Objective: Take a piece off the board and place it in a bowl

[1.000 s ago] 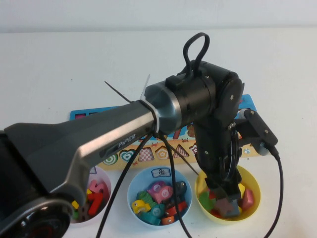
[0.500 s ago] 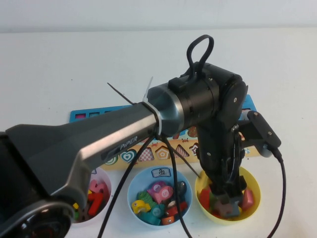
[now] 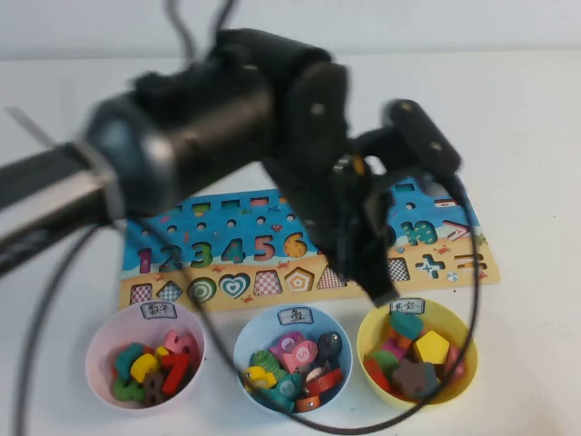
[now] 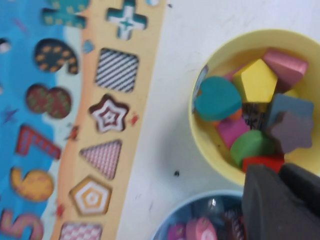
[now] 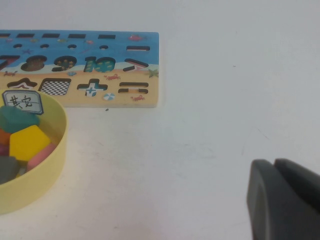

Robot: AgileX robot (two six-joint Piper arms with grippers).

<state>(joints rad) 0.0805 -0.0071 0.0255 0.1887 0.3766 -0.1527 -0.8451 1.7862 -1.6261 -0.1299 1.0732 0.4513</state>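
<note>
Left gripper (image 4: 278,172): raised over the right half of the board, just far of the yellow bowl. The fingers are pressed together with nothing between them.
Right gripper (image 5: 276,170): low over bare table to the right of the board and bowl, well apart from both. The fingers are together and empty.
Board (image 4: 150,60): lies flat, far of the row of three bowls. The triangle slot (image 4: 102,157) shows only its striped floor.
Piece (image 4: 262,162): a red block lies in the yellow bowl (image 4: 212,150) among other shape blocks, at the bowl's left side. It is partly covered by the left gripper's fingers in the wrist view, so the outline is incomplete. Judged to be the red triangle.
Bowl position: rightmost of the three, near the board's near edge.
Task status (judgement): the piece is off the board and in the bowl, so the drop looks done.
Handling (judgement): small, flat, rigid block, probably wood. It should be light and not fragile, and its painted faces may be slightly slick.
Grip point (judgement): if re-picking, pinch across two flat side edges, not a corner. It is thin, so the fingers must come down close around it.
Risk (judgement): crowded neighbours such as the yellow pentagon (image 4: 255,80) leave little finger room.
</note>
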